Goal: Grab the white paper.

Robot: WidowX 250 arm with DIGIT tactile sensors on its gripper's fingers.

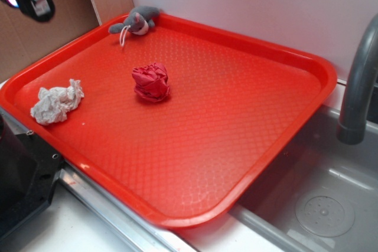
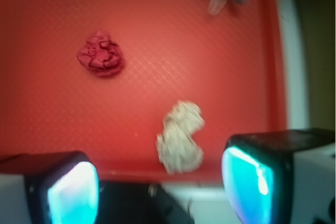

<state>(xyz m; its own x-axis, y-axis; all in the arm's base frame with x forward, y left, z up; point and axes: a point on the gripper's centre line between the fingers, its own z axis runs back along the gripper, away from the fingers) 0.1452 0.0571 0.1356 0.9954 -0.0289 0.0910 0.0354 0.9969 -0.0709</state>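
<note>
The white paper (image 1: 56, 104) lies crumpled on the red tray (image 1: 236, 116), near its left edge. A red paper wad (image 1: 152, 82) sits apart from it toward the tray's middle, and a small grey plush toy (image 1: 136, 22) rests at the far rim. In the wrist view the gripper (image 2: 157, 192) hangs high above the tray with its fingers (image 2: 71, 190) spread wide, holding nothing; the white paper (image 2: 180, 137) shows just above the gap between them. A grey faucet (image 1: 360, 81) stands over the sink (image 1: 319, 193) on the right.
</note>
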